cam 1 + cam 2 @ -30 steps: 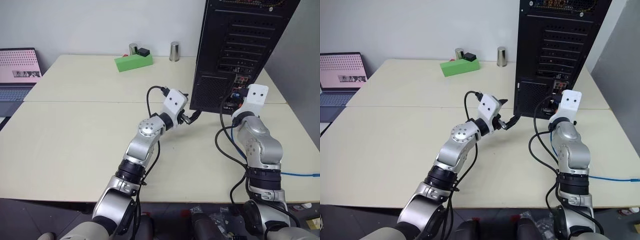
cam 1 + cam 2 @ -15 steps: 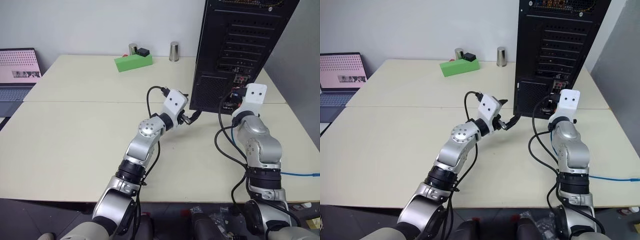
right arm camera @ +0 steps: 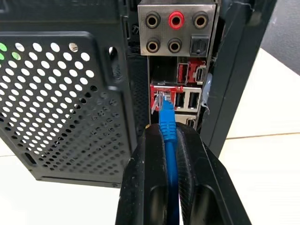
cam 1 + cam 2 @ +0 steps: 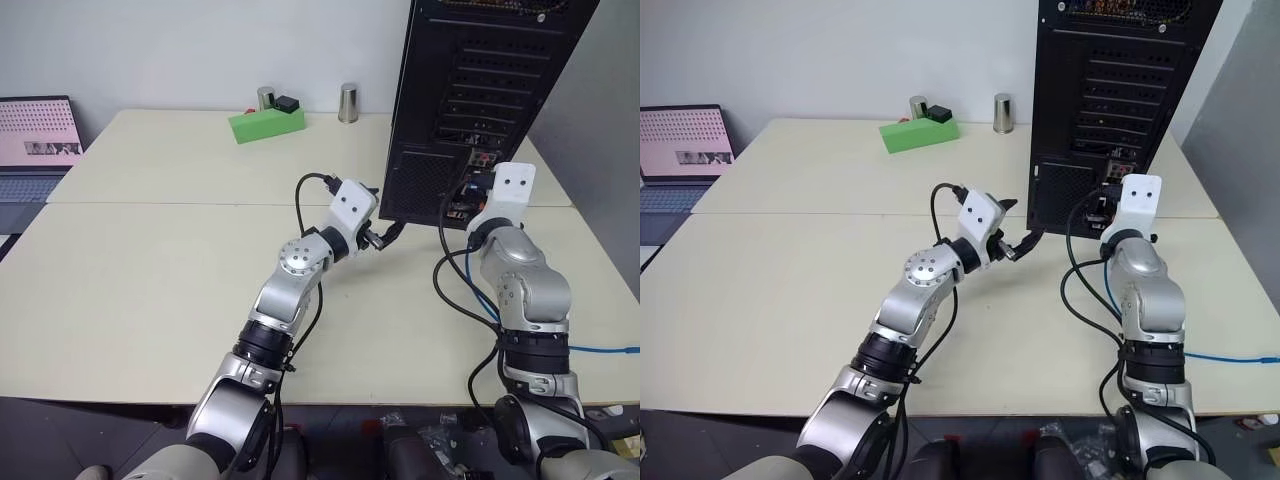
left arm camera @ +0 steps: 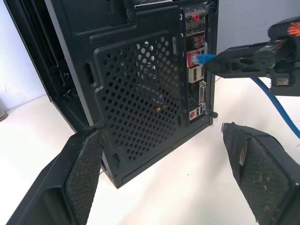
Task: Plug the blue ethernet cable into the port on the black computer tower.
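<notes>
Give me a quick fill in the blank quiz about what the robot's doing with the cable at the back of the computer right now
1. The right gripper is shut on the ____ cable.
2. The cable's clear plug is at a port on the back of the black ____.
3. The left gripper is ____ and holds nothing.
4. Far across the table a green ____ lies near two metal cups.

Missing words: blue; computer tower; open; block

tower [image 4: 470, 90] rear-right on table [image 4: 150, 260] | laptop [image 4: 35, 140] far left
</notes>
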Robot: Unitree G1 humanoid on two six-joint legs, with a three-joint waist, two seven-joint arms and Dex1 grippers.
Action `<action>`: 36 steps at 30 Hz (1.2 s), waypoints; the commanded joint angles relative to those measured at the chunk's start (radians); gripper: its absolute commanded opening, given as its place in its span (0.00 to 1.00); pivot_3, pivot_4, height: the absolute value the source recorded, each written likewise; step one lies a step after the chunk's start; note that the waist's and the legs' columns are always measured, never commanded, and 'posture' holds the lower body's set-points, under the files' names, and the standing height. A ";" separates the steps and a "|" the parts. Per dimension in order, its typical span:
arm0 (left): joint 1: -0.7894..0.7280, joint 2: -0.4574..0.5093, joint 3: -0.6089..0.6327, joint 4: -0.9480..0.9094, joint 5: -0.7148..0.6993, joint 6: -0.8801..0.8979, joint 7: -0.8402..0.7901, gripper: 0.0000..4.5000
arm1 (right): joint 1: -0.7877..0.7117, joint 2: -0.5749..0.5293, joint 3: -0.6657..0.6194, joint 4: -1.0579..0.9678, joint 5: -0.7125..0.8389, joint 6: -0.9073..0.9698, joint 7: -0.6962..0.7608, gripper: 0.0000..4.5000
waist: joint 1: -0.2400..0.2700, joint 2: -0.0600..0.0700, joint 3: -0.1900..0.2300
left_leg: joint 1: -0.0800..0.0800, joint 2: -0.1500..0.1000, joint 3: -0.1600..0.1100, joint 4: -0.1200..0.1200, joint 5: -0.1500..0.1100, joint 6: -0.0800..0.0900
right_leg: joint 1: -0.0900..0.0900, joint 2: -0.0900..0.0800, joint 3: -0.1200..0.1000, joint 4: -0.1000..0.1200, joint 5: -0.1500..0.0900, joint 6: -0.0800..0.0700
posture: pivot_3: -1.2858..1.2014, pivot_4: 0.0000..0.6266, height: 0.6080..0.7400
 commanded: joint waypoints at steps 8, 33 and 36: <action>-0.004 -0.013 -0.009 -0.009 0.007 -0.031 0.003 0.92 | -0.045 0.004 -0.017 -0.064 -0.003 0.026 -0.015 0.00 | 0.000 0.000 0.000 | -0.004 0.000 0.000 0.000 0.000 0.000 | -0.004 0.000 0.000 0.001 0.000 0.000 | 0.52 0.24 1.00; -0.007 -0.029 -0.016 0.009 0.025 -0.041 0.008 0.92 | -0.285 0.060 -0.112 0.020 0.068 0.206 -0.071 0.00 | -0.030 0.001 0.000 | -0.004 0.000 0.001 0.001 0.000 0.000 | -0.005 0.000 0.001 0.003 0.001 0.000 | 0.52 0.24 1.00; -0.009 -0.029 -0.017 0.011 0.026 -0.042 0.008 0.92 | -0.305 0.064 -0.116 0.032 0.069 0.208 -0.074 0.00 | -0.031 0.001 0.000 | -0.004 0.000 0.001 0.001 0.000 0.000 | -0.006 0.000 0.002 0.004 0.001 0.000 | 0.52 0.24 1.00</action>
